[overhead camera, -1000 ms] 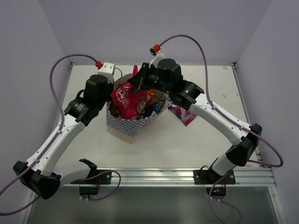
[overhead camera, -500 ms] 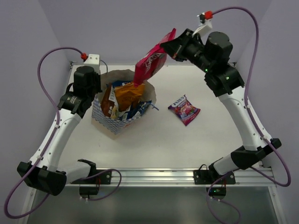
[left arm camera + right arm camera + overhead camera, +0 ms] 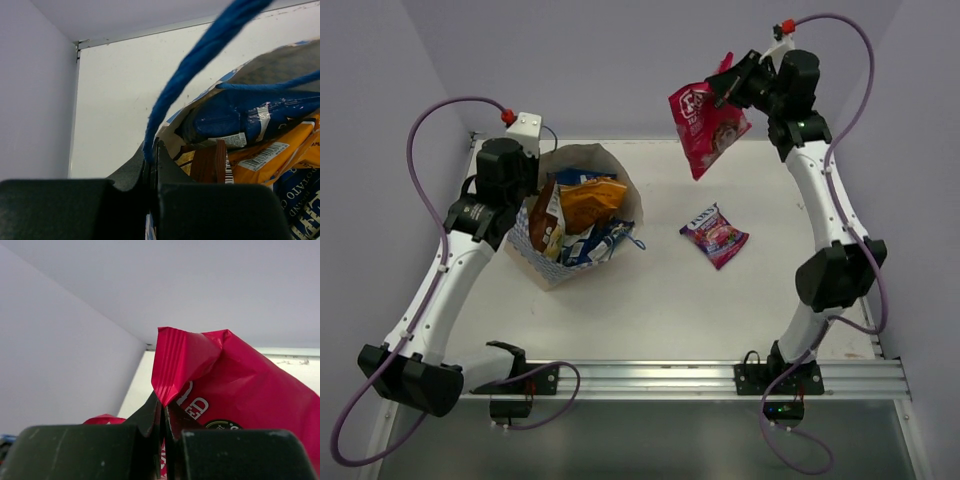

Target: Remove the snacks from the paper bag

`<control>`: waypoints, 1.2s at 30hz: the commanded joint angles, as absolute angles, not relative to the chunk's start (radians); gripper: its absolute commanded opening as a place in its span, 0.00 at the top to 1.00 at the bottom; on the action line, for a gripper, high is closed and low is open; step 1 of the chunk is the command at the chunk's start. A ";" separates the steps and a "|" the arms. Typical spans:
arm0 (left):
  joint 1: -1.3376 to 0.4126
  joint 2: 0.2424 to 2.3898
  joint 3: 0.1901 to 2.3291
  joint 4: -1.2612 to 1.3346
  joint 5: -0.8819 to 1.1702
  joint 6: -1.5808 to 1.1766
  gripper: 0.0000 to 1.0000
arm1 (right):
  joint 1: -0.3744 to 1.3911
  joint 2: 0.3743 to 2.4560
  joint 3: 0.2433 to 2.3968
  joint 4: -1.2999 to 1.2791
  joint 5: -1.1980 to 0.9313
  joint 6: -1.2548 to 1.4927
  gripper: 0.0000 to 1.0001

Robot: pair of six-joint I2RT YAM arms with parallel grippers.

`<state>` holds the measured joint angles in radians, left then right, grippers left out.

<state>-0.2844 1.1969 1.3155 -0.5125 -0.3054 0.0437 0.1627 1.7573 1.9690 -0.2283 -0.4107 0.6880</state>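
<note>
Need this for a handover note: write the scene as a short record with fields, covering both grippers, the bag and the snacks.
left gripper: shut on the blue string handle of the paper bag
right gripper: shut on the top edge of a pink-red packet, held in the air over the far right of the table
out of bag: pink-red packet; magenta candy packet, lying on the table
in bag: several packets, among them an orange packet and a blue packet
bag: standing, mouth open
</note>
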 commanded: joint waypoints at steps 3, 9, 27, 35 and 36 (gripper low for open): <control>-0.281 1.112 1.266 -0.426 -0.177 0.064 1.00 | 0.072 1.859 1.855 0.049 -0.612 0.672 1.00; -0.282 1.072 1.232 -0.462 -0.140 0.064 1.00 | -0.095 1.769 1.320 0.296 -0.641 0.758 0.92; -0.321 1.057 1.236 -0.517 -0.110 0.057 1.00 | 0.092 1.316 1.293 -0.333 -0.274 0.220 0.09; -0.370 1.071 1.249 -0.528 -0.086 0.061 1.00 | 0.568 1.293 1.359 -0.267 -0.370 -0.113 0.08; -0.376 1.072 1.250 -0.531 -0.087 0.066 1.00 | 0.601 1.311 1.386 -0.265 -0.368 -0.141 0.08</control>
